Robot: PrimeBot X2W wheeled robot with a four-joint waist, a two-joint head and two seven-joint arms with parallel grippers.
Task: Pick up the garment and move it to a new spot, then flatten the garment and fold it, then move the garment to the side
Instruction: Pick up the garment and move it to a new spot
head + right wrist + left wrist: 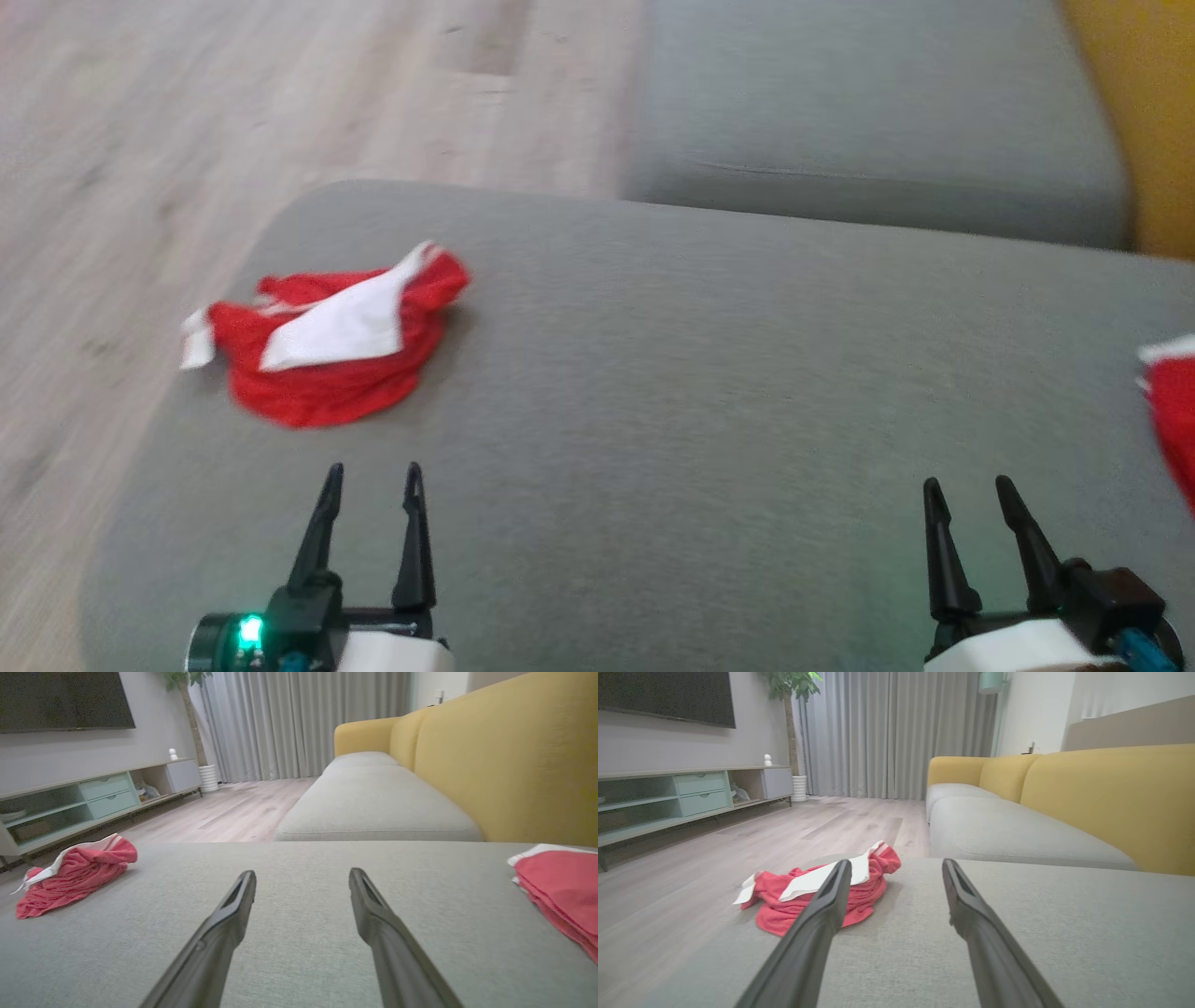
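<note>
Garment point(327, 350) crumpled on grey cushion point(700, 420), left gripper point(373, 472) and right gripper point(967, 483) released, empty

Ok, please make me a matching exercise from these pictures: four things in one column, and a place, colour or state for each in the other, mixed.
1. crumpled garment
2. second garment
3. left gripper
4. sofa backrest

A. yellow
B. right edge of the grey cushion
C. open, empty
D. left part of the cushion

Pairs: 1-D, 2-B, 3-C, 4-A.
</note>
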